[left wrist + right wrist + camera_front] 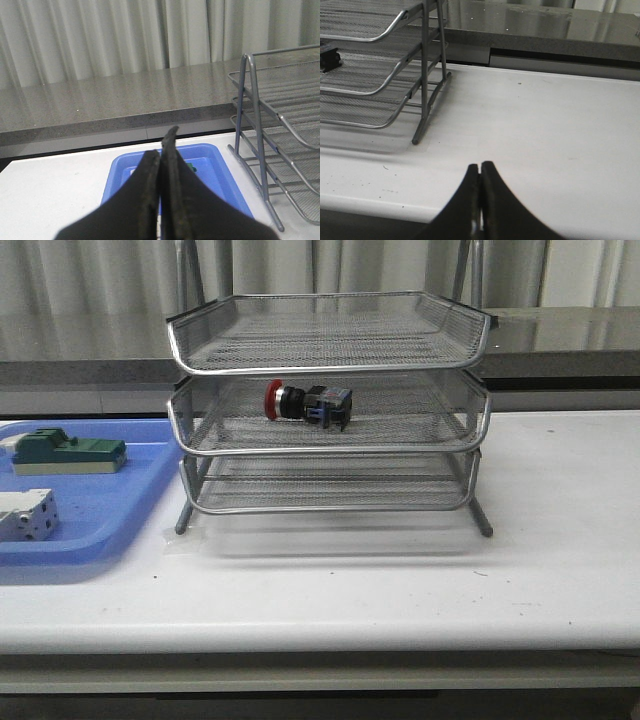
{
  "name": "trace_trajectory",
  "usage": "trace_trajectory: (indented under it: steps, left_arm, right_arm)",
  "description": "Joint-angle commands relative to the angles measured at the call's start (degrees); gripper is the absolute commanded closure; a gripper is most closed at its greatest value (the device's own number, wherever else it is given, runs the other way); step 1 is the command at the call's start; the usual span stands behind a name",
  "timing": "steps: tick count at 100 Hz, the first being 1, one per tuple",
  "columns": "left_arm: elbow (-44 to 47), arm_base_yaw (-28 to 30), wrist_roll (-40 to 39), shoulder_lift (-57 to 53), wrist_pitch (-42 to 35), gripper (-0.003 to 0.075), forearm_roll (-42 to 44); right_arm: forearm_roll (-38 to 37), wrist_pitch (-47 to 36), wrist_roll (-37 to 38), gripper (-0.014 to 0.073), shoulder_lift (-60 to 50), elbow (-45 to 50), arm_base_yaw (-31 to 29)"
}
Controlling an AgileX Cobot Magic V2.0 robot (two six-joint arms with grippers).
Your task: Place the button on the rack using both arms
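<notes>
Button lying on its side in the rack's middle tray.
You see its red cap, black collar, blue-black body; left gripper and right gripper are both clenched, empty.

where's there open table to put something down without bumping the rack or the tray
Open white table right of the rack, and a wide strip in front of it. The left is crowded: the blue tray holds a green block and a white block.

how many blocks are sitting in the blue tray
2: a green block toward the back of the blue tray, and a white-grey block nearer the front at its left edge. The picture's edge may hide more.
</notes>
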Motion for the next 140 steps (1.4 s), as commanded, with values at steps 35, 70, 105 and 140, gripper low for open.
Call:
trace_trajectory:
  steps: [35,70,105,140]
  left_arm:
    - [7.3,-0.1,-3.6,-7.9,-4.5,0.0741,2.6]
    - [16.0,-0.1,-5.5,-13.4,-10.3,0.0741,3.1]
    - [17.2,-0.1,-5.5,-14.5,-11.5,0.0741,2.7]
    - [17.2,-0.1,-5.5,-14.5,-11.5,0.0741,2.7]
  right_arm:
    - [-0.5,-5.0,0.0,0.0651,-1.0,0.1,-0.3]
    - [-0.5,-5.0,0.0,0.0651,-1.0,0.1,-0.3]
    - [-0.5,-5.0,0.0,0.0651,-1.0,0.1,-0.3]
    - [-0.5,-5.0,0.0,0.0651,-1.0,0.1,-0.3]
